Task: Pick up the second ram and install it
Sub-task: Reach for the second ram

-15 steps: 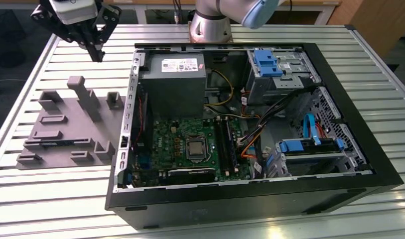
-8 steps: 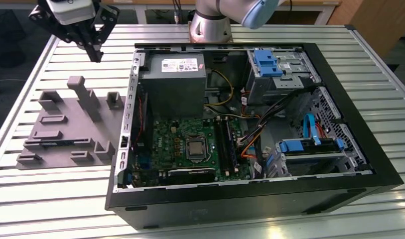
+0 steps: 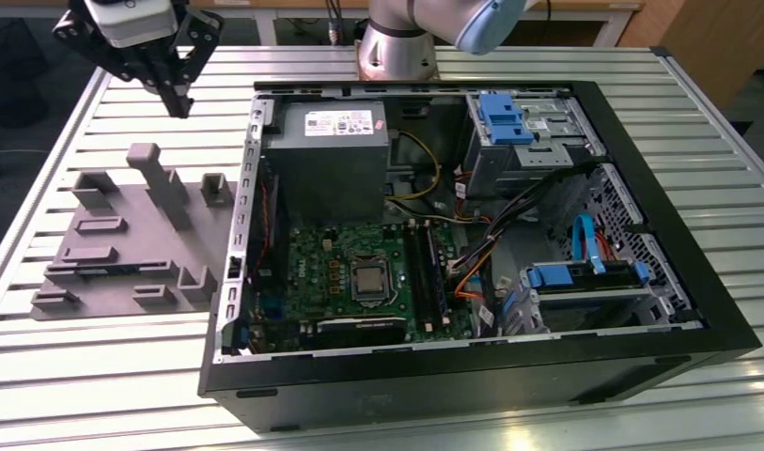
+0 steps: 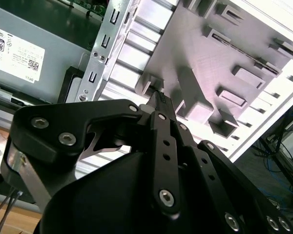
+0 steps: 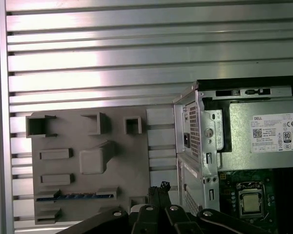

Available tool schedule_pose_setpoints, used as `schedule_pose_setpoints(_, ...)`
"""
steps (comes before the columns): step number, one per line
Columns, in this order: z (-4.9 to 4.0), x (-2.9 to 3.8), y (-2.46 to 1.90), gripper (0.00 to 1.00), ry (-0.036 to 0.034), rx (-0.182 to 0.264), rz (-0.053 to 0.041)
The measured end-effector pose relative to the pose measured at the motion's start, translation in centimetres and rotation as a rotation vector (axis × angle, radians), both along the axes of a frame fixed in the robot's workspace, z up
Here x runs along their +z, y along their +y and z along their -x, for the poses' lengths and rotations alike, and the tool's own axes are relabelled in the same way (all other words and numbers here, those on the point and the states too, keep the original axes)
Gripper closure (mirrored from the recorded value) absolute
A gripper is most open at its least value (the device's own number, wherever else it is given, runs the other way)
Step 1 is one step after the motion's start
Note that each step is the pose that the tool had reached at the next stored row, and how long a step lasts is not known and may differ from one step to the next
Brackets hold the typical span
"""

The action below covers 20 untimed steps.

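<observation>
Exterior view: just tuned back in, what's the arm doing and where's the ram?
The gripper hangs shut and empty above the slatted table, just past the far end of the grey fixture tray. The second ram lies in a slot of that tray, not yet picked up. The open computer case sits beside the tray, on the exterior view's right.

Plenty of open air over the gray fixture plate [image 3: 112,235], but watch the tall post [image 3: 166,193] sticking up near its middle. The case wall [image 3: 241,244] stands just beside the plate, so there's only a narrow gap there. Inside, the power supply [image 3: 325,155] hogs one corner. Straight above the black slot rails [image 3: 422,272] you're clear, though loose cables [image 3: 482,258] crowd them on the exterior view's right.
</observation>
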<state>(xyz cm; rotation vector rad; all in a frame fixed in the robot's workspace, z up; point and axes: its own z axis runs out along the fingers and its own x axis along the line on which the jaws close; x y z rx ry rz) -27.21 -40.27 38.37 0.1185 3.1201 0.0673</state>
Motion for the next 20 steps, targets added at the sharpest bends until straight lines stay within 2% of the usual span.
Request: schedule_pose_setpoints(20, 0.49, -0.12, 0.00, 0.89, 0.0000, 0.000, -0.0001)
